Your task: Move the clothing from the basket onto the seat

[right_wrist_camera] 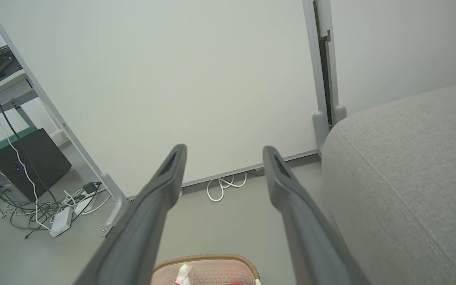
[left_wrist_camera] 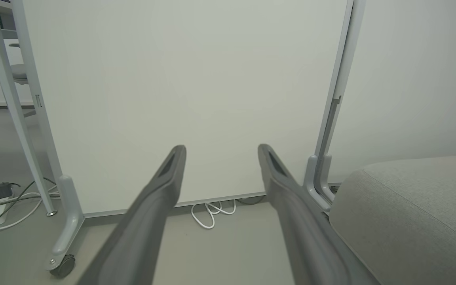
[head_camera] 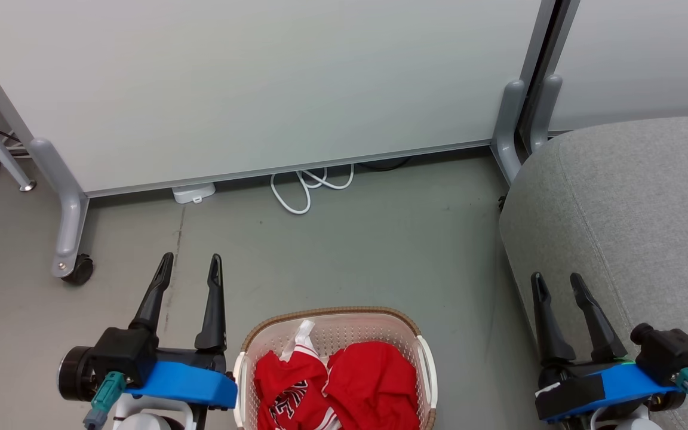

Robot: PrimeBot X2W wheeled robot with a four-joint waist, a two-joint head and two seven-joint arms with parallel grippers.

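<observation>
The left gripper [head_camera: 192,257] and the right gripper [head_camera: 556,276] are both held spread to their widest, and nothing is gripped or touched by either. The left one is poised above the floor [head_camera: 380,239] just left of the basket [head_camera: 332,312]. The right one is seen against the rounded edge of the seat [head_camera: 636,209]; whether it is over that edge or beside it cannot be told. The clothing [head_camera: 374,370] is heaped inside the basket, which is set on the floor between the arms, apart from the seat. The basket's near end is cut off by the bottom of the head view. The lettering on the jersey [head_camera: 290,391] is creased and cannot be read. The seat is cropped at the right.
</observation>
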